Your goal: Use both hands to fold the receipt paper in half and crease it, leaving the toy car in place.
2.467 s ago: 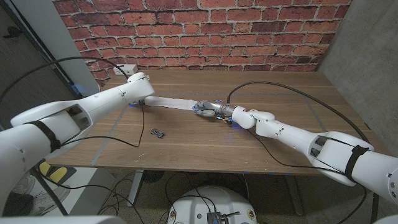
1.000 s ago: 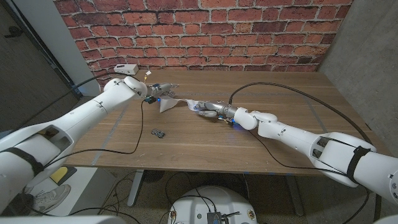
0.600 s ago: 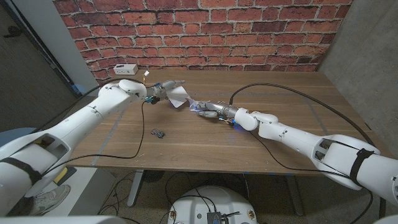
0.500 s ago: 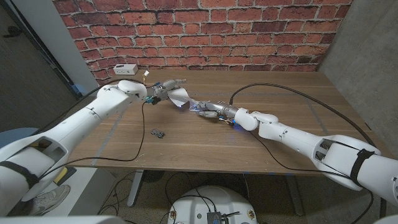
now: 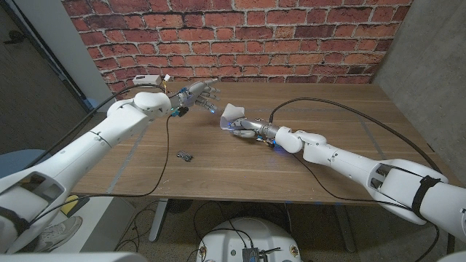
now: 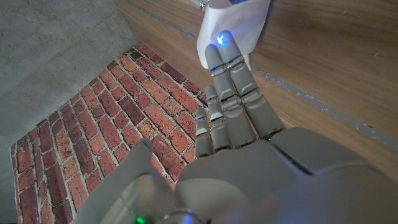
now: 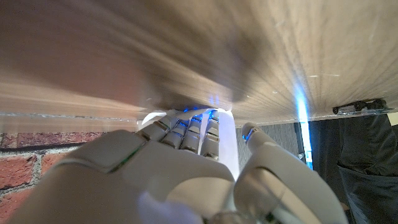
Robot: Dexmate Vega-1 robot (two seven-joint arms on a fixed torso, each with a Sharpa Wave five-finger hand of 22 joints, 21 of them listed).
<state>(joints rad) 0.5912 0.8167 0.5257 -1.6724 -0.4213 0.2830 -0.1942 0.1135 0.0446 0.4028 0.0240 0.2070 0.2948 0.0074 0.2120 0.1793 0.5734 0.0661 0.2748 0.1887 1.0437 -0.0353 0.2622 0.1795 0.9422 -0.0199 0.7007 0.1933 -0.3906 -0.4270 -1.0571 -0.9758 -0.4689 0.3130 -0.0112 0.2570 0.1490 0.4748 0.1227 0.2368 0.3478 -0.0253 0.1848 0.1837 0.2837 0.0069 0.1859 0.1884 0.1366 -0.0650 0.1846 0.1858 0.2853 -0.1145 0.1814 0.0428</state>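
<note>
Your right hand [image 5: 244, 128] presses down on the near end of the receipt paper [image 5: 231, 113] at mid-table; the free end stands curled up above the fingers, not yet laid flat. Your left hand [image 5: 198, 94] hovers just beside that raised flap, fingers spread and holding nothing. In the left wrist view the fingertips [image 6: 225, 51] reach toward the white sheet [image 6: 239, 22], though contact cannot be confirmed. Judgement: the fold is begun but uncreased. You should keep the right hand pinning the lower layer, bring the left hand over the flap, lay it edge to edge, then press along the bend. The toy car [image 5: 186, 155] sits nearer the front edge, well apart from the paper, and poses no obstruction. A black cable [image 5: 313, 102] trails across the table [image 5: 349, 138] behind the right arm; a small white box [image 5: 148, 80] stands at the far left corner.
</note>
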